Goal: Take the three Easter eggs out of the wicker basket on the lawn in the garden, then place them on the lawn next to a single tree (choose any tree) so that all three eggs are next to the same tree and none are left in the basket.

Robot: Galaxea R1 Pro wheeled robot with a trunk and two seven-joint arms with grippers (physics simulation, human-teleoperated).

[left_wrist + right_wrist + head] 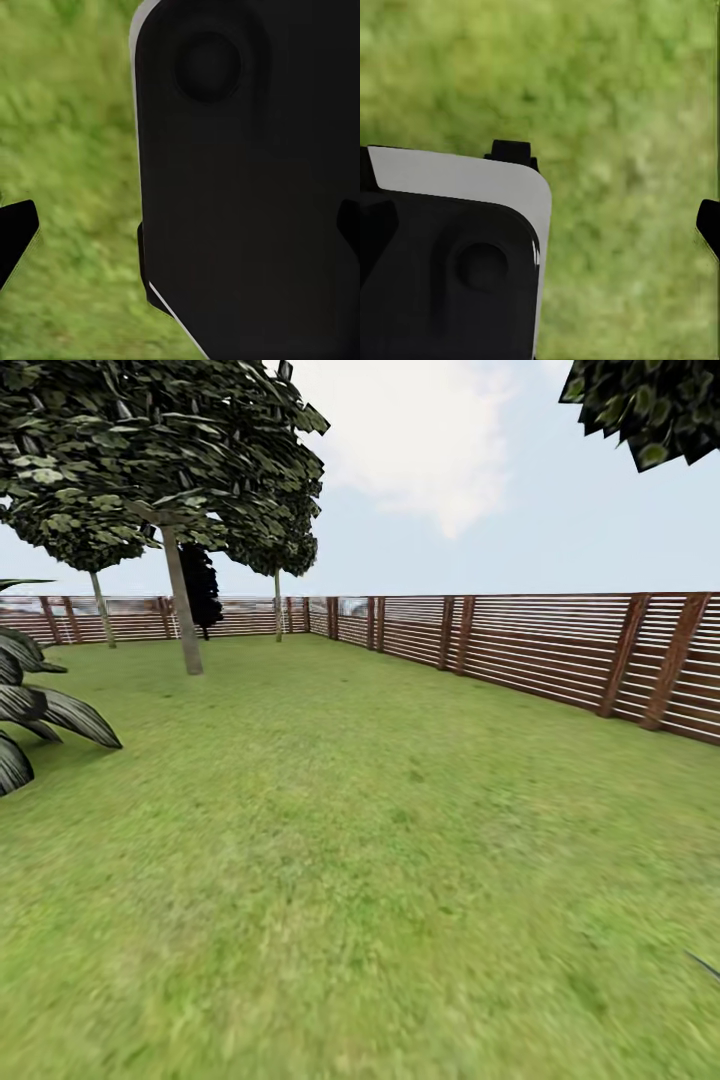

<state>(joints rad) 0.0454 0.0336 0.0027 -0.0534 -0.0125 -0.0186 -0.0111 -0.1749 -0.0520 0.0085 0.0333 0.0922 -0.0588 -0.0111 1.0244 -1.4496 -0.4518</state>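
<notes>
Head view: lawn (330, 860), short mottled green grass, runs from near to far. Fence (560, 650) of dark brown horizontal slats with thick posts closes the right and far sides of the garden. Tree (183, 605) stands far left on the grass: thin, straight, pale trunk, rounded dark leafy crown cut off at the top edge. Two more thin-trunked trees by the far fence, plus an all-black columnar tree (203, 588) partly hidden behind the near trunk. Broad striped leaves (40, 710) poke in from the left edge, plant itself cut off. Another crown (650, 405) clipped at top right.

Left wrist view: a dark, smooth rounded body panel (247, 187) blocks most of the blurry grass. Black finger tip (15, 236) at one edge, another at the opposite edge, so fingers apart, nothing between them.

Right wrist view: dark panel with pale rim (450, 247), grass beyond it blurred. One black fingertip (709, 225) at each side edge; finger state: apart.
</notes>
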